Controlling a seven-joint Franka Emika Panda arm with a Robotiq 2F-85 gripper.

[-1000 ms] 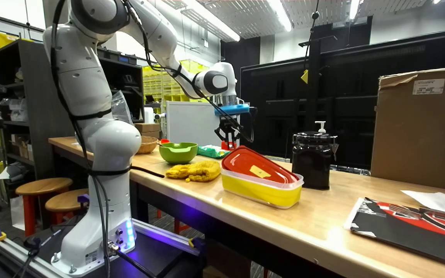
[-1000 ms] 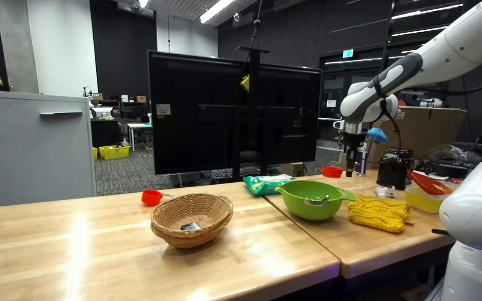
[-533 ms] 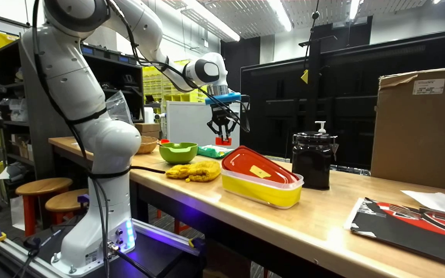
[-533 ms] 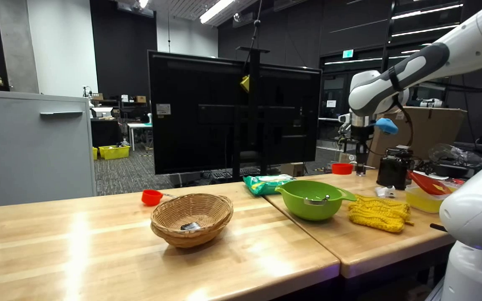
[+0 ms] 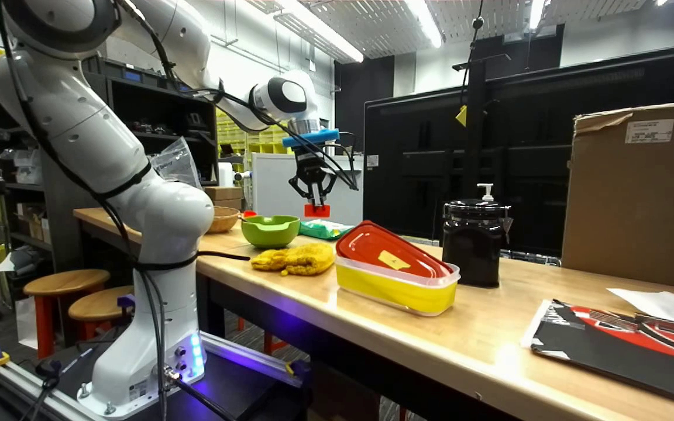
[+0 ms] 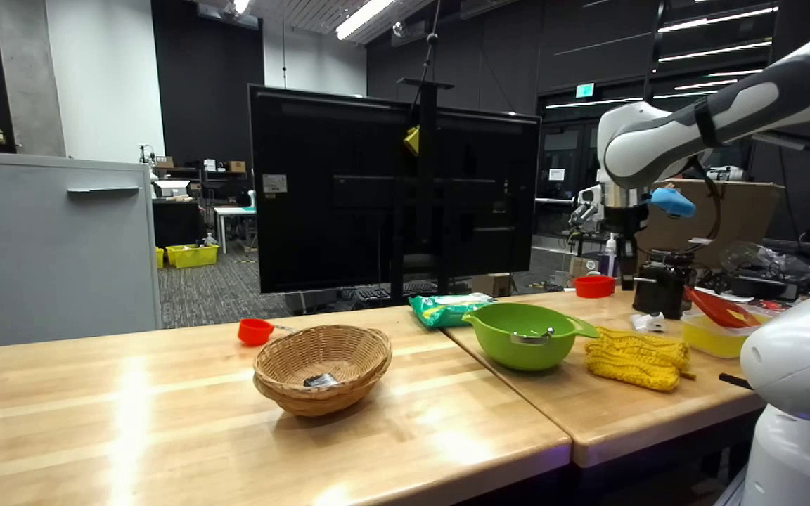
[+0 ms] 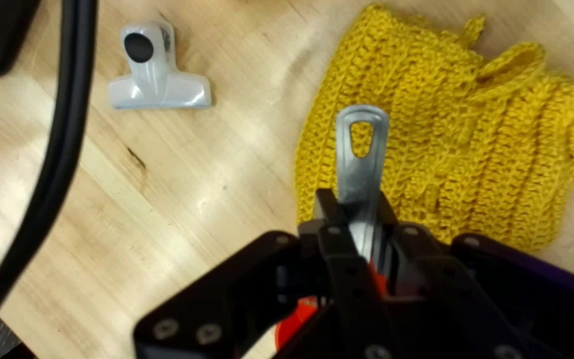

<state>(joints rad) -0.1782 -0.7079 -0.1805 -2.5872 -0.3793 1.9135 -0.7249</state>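
Note:
My gripper (image 7: 356,207) is shut on the metal handle (image 7: 361,174) of a red measuring cup. The handle's slotted end sticks out past the fingertips in the wrist view. The red cup (image 6: 594,286) hangs above the table in both exterior views, below the fingers (image 5: 317,196). In the wrist view most of the cup is hidden behind the gripper. A folded yellow knitted cloth (image 7: 446,144) lies on the table below, beyond the handle's end. A white clip (image 7: 160,80) lies on the table beside the cloth.
A green bowl (image 6: 528,337) with metal handles in it stands beside the cloth. A green pack (image 6: 447,309), wicker basket (image 6: 320,372) and second red cup (image 6: 254,332) stand farther along. A yellow container (image 5: 395,286) with a tilted red lid (image 5: 392,251) stands before a black jar (image 5: 471,245).
The arm has leaned back toward its base. The gripper has carried the red cup along, a little upward and nearer the robot. The other things have not moved.

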